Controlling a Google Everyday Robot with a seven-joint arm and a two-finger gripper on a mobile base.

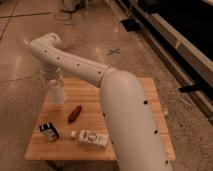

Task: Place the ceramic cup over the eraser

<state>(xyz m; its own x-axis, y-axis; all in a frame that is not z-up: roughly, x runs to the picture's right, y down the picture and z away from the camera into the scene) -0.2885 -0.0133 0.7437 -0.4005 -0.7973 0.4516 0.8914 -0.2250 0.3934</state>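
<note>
The white ceramic cup [56, 93] is at the back left corner of the wooden table [85, 87], wide end down, right under my wrist. My gripper [54, 80] comes down onto its top from the bent white arm and is shut on it. I cannot tell whether the cup rests on the wood or hangs above it. The eraser [49, 131], a small black block with a white label, lies near the front left edge, well in front of the cup and apart from it.
A brown oblong thing [74, 114] lies between the cup and the eraser. A white printed bottle with a white cap lies on its side near the front edge. My thick forearm [130, 115] covers the table's right half. Bare floor surrounds the table.
</note>
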